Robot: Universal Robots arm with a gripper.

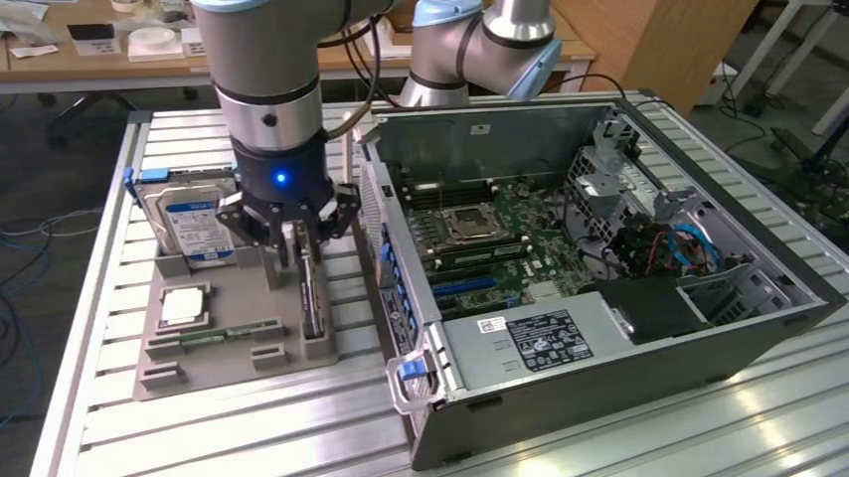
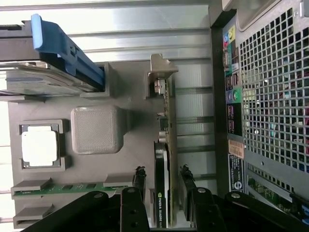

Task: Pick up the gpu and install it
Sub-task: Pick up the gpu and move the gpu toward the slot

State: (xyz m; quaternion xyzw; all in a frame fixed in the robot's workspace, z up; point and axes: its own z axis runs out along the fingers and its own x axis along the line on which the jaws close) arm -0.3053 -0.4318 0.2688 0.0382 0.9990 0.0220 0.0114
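Observation:
The gpu (image 1: 313, 303) stands on edge in a slot of the grey holder tray (image 1: 213, 348), its green board and dark cooler along the tray's side nearest the computer. In the wrist view the gpu (image 2: 164, 159) runs between my two fingers, its silvery bracket at the far end. My gripper (image 1: 292, 260) has come down over the card's upper edge and straddles it. The gripper (image 2: 162, 170) is open, with a small gap between each fingertip and the card.
The open computer case (image 1: 597, 248) lies on its side at the exterior view's right, motherboard (image 1: 498, 238) exposed, its rear panel (image 2: 270, 96) close beside the card. The tray also holds a blue-labelled hard drive (image 1: 193, 224), a processor (image 1: 183, 306) and a memory stick (image 1: 226, 336).

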